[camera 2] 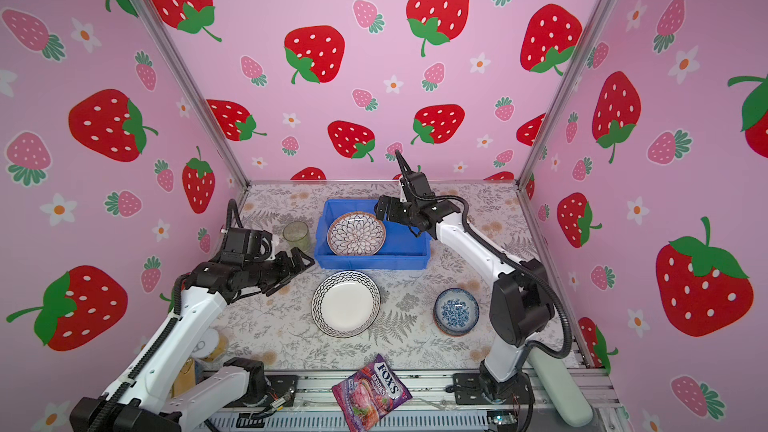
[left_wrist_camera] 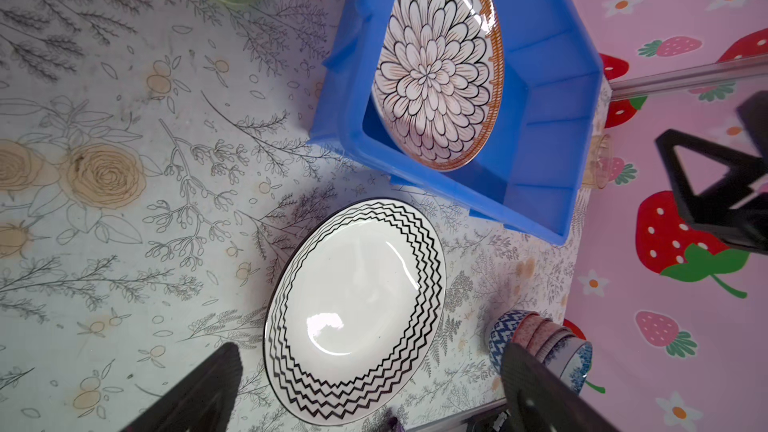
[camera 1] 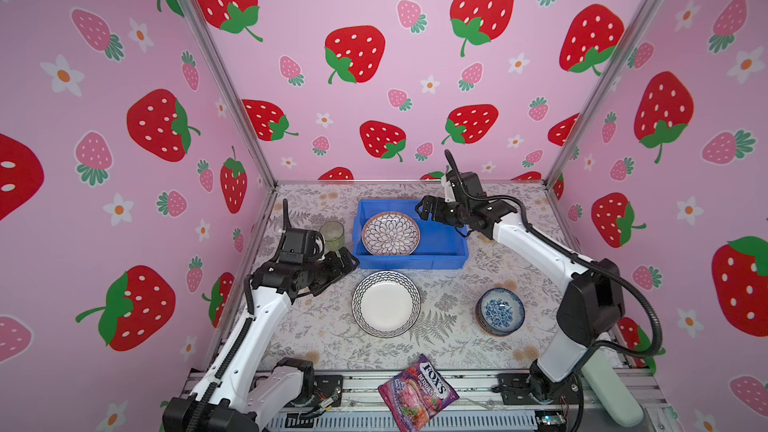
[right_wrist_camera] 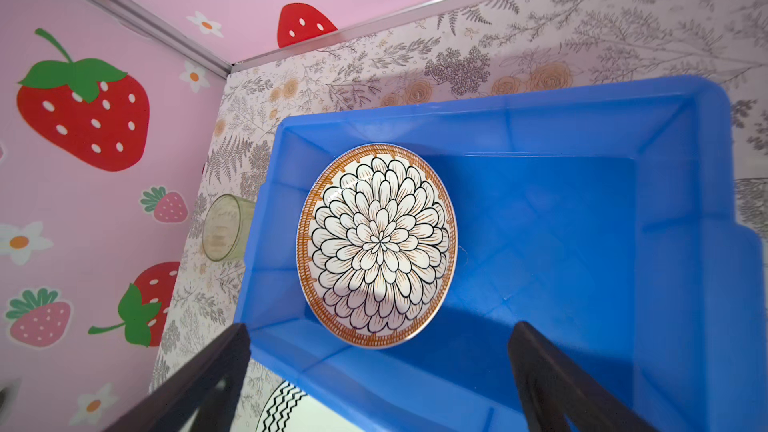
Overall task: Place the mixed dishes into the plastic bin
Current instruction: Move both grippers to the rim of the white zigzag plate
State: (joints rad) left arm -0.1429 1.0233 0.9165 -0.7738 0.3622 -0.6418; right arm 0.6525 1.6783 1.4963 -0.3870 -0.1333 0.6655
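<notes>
Candy bag (camera 1: 417, 392) is lying nearest. Right gripper (camera 1: 421, 209) is hovering above the plastic bin (camera 1: 409, 262), jaws spread wide, gripping nothing. Left gripper (camera 1: 348, 260) is likewise gaping, touching nothing.

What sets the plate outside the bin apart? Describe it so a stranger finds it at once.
Find the bright blue bin at the back middle of the table. Just in front of it lies a wide white plate. Unlike the petal-patterned plate inside the bin, its centre is plain, ringed by dark zigzag lines.
</notes>
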